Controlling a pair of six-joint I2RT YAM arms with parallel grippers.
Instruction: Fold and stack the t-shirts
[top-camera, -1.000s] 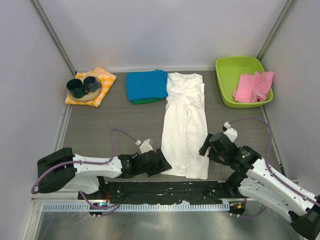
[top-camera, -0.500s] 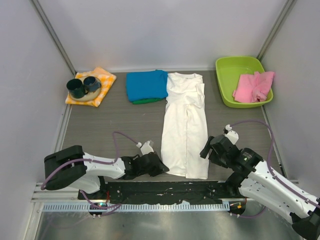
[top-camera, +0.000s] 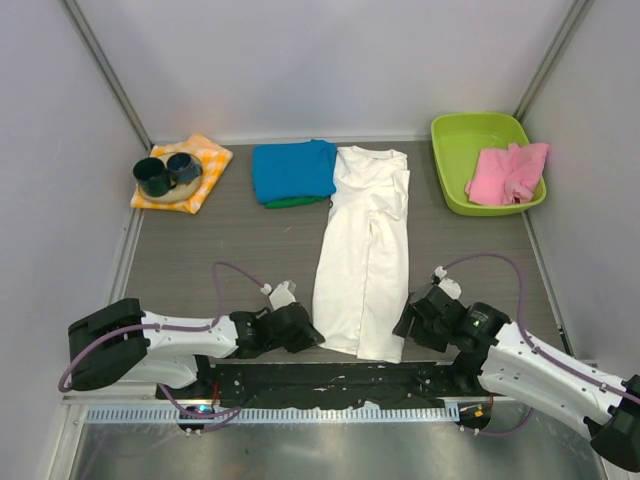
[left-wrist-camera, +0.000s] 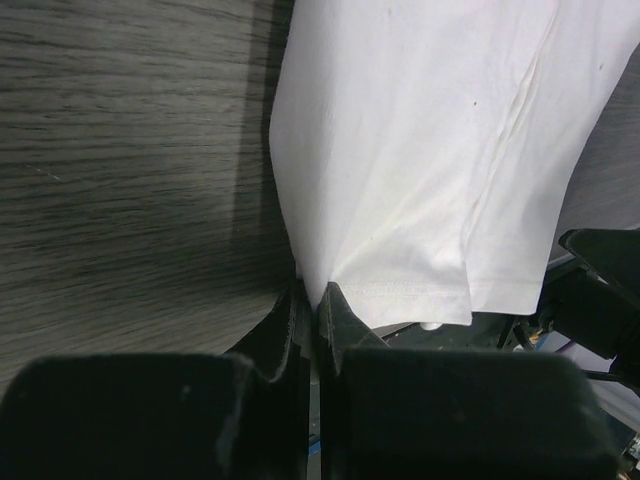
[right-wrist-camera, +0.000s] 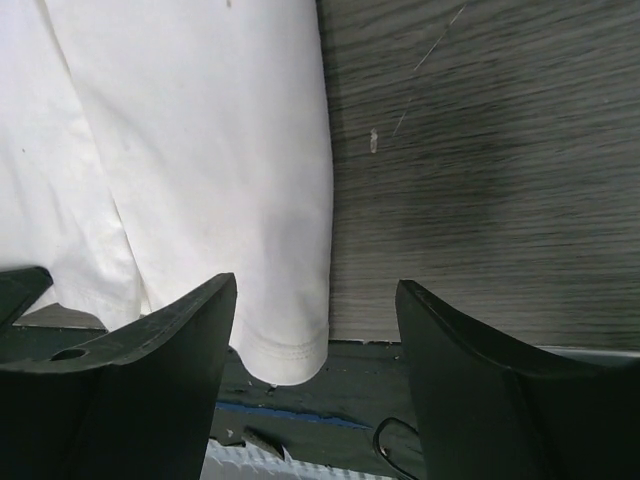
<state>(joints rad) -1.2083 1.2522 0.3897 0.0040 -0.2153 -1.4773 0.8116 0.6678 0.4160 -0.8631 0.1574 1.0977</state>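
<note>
The left gripper (left-wrist-camera: 318, 300) was clamped on the near-left hem corner of the white t-shirt (top-camera: 365, 270), which lay lengthwise on the worktop (top-camera: 230, 235). The right gripper (right-wrist-camera: 315, 295) stood with jaws apart astride the near-right corner.

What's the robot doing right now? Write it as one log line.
left fingers: shut on white t-shirt hem | right fingers: open over hem's other corner

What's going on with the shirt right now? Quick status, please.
Left pincer shut on white shirt, near hem corner. Right pincer open around the other corner, not gripping. Nothing blocking.
</note>
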